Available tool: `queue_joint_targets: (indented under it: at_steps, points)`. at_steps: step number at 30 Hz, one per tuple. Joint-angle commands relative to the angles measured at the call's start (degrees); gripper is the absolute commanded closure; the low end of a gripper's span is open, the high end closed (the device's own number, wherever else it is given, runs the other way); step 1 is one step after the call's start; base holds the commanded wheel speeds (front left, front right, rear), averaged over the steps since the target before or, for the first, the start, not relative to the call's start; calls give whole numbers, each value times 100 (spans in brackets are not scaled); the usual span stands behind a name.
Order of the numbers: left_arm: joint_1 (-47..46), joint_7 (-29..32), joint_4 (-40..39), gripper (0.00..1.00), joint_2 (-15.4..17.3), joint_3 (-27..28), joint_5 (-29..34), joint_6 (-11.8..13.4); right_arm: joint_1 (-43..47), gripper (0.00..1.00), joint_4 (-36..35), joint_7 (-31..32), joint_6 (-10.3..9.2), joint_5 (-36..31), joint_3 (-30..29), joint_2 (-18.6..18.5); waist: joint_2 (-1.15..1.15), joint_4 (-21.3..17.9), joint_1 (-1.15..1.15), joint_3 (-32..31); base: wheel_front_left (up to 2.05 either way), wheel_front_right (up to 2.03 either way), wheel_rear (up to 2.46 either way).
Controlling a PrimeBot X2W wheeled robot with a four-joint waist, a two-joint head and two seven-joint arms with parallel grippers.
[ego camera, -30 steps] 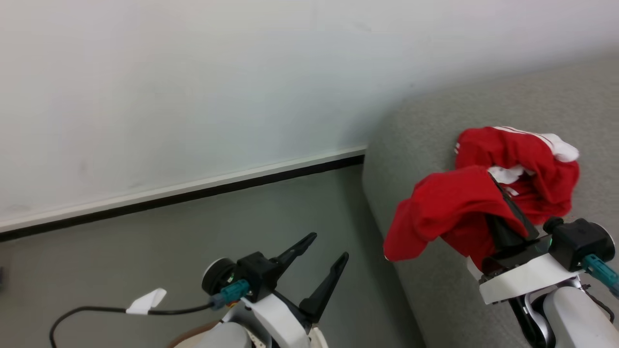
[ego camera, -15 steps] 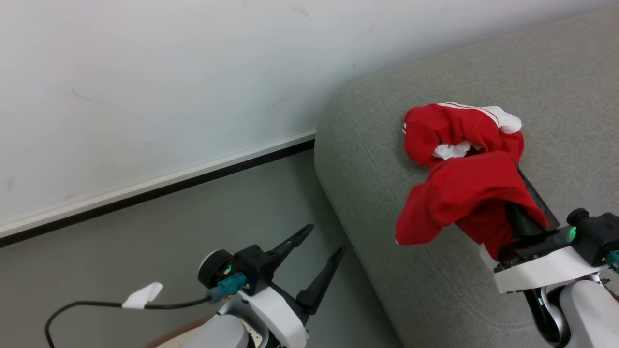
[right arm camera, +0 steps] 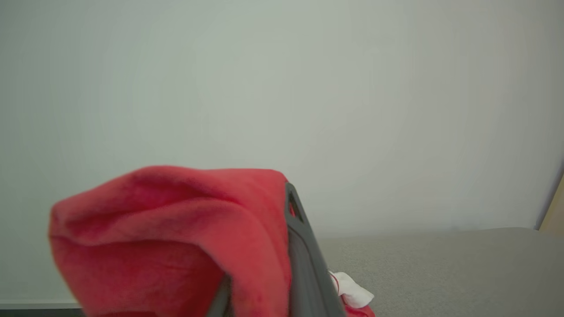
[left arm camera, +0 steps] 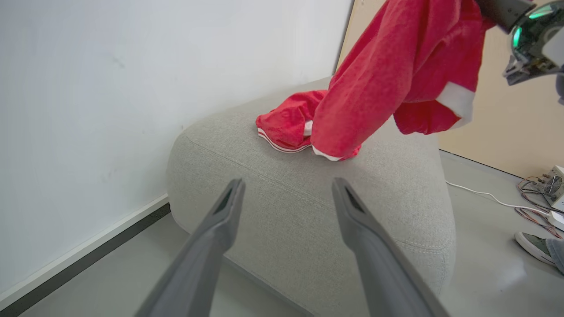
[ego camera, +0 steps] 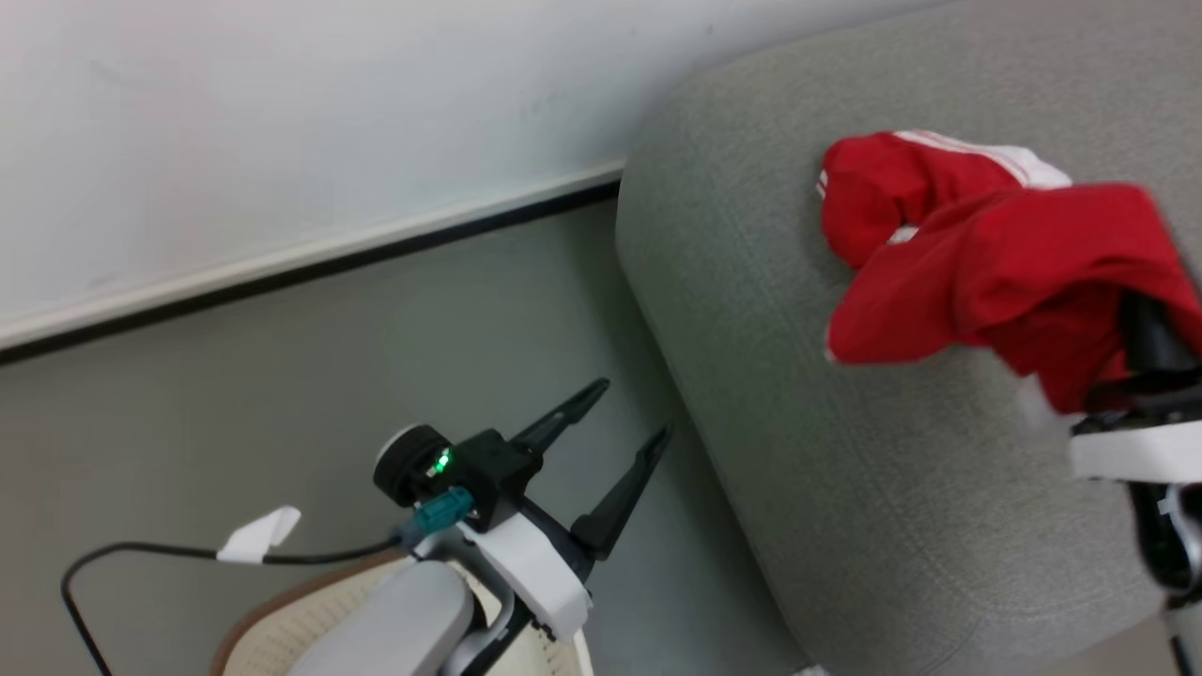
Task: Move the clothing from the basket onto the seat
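Observation:
A red garment [ego camera: 1014, 272] of the clothing hangs draped over my right gripper [ego camera: 1148, 343], which is shut on it above the grey seat [ego camera: 845, 469]. In the left wrist view this held garment [left arm camera: 387, 75] dangles with its lower hem touching the seat [left arm camera: 308, 207]. Just behind it a second red garment [ego camera: 883, 183] with white stripes lies crumpled on the cushion. My left gripper [ego camera: 632, 408] stands open and empty over the floor, left of the seat. Under the left arm the basket [ego camera: 272, 629] shows part of its brown rim. In the right wrist view red cloth [right arm camera: 176, 233] covers one finger [right arm camera: 304, 255].
A white wall with a dark baseboard [ego camera: 310, 268] runs behind the seat. On the floor to the seat's far side are a white cable [left arm camera: 484, 196], a small device with wires [left arm camera: 555, 185] and a person's shoe [left arm camera: 533, 246]. A black cable [ego camera: 141, 554] trails from my left wrist.
The head camera has shifted. My right gripper has carried the held garment farther over the seat, now in front of the lying one. The left gripper stays open.

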Motion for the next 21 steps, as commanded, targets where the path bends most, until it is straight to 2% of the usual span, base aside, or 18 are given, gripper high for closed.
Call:
queue_joint_targets:
  at_steps: [1,7,13,18,21]
  points:
    - [-98,16,-35,0,58,22,35,-9,-123,100,-64,3,-14,-44,-126,-66,0,148,-1,299,0,0,0]
    - [-366,86,-167,0,187,49,149,-20,-479,100,-157,3,-13,7,-796,-270,0,374,-1,861,0,0,0]
    - [-588,135,-300,0,246,79,200,-2,-769,100,163,3,-14,24,-1387,-540,0,628,-1,1331,0,0,0]
    - [-685,123,-317,0,311,107,230,23,-997,100,669,3,-14,-1,-1585,-787,0,800,-1,1603,0,0,0]
    - [-717,94,-314,0,308,117,231,35,-1081,100,1083,3,-14,-22,-1472,-950,0,876,-1,1711,0,0,0]
